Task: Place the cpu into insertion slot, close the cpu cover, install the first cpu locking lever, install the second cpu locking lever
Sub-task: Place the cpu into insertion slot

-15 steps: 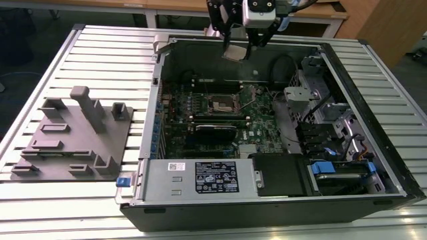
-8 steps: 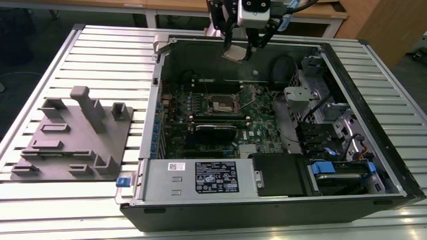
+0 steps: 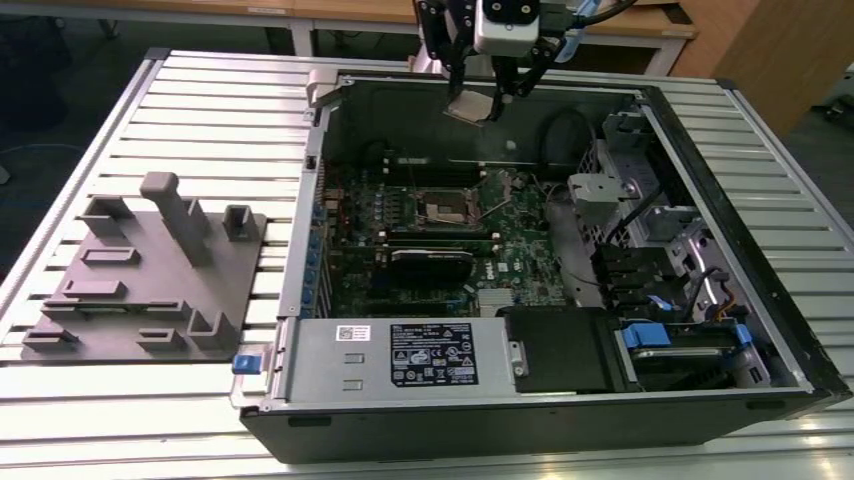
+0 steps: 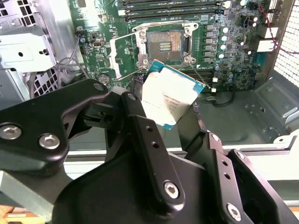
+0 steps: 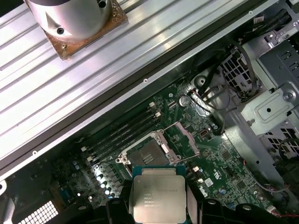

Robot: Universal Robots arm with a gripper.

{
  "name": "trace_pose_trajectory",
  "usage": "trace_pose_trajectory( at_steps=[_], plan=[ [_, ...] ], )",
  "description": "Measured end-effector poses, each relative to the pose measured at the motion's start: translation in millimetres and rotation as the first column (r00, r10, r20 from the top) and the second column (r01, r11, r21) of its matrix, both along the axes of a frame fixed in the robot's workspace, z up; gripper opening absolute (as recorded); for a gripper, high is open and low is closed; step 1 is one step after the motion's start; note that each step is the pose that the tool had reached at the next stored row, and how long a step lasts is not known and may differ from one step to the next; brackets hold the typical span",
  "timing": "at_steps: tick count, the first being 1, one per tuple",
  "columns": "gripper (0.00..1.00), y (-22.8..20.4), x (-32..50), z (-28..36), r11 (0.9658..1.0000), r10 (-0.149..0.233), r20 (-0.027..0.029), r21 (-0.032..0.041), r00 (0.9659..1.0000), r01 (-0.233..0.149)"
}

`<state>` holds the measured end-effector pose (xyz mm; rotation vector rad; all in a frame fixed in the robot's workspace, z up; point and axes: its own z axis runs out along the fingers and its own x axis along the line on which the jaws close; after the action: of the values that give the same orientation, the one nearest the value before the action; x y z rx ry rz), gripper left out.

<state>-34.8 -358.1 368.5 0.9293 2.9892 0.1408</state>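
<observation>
Second wrist view, fingers [image 4: 138, 116] clamping the tilted cpu [image 4: 170, 99] by its edges, hanging well above the open insertion slot [image 4: 165, 44], green motherboard [image 4: 236, 70] lying beneath.

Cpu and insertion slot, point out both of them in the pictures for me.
cpu [image 5: 158, 199]: first wrist view, middle of its silver-grey top.
insertion slot [image 4: 166, 45]: second wrist view, its dark centre inside the metal rim.
</observation>
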Motion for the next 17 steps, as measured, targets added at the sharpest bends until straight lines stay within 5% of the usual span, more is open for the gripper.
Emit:
trace_pose_trajectory(
  at_steps=[7,17],
  plan=[
    [0.54,0.0,0.0,0.0,0.9999,-0.014,0.0001,-0.0001,0.9999,0.014],
    [0.54,0.0,0.0,-0.3,0.9946,-0.104,-0.0001,-0.0001,0.9946,0.104]
  ],
)
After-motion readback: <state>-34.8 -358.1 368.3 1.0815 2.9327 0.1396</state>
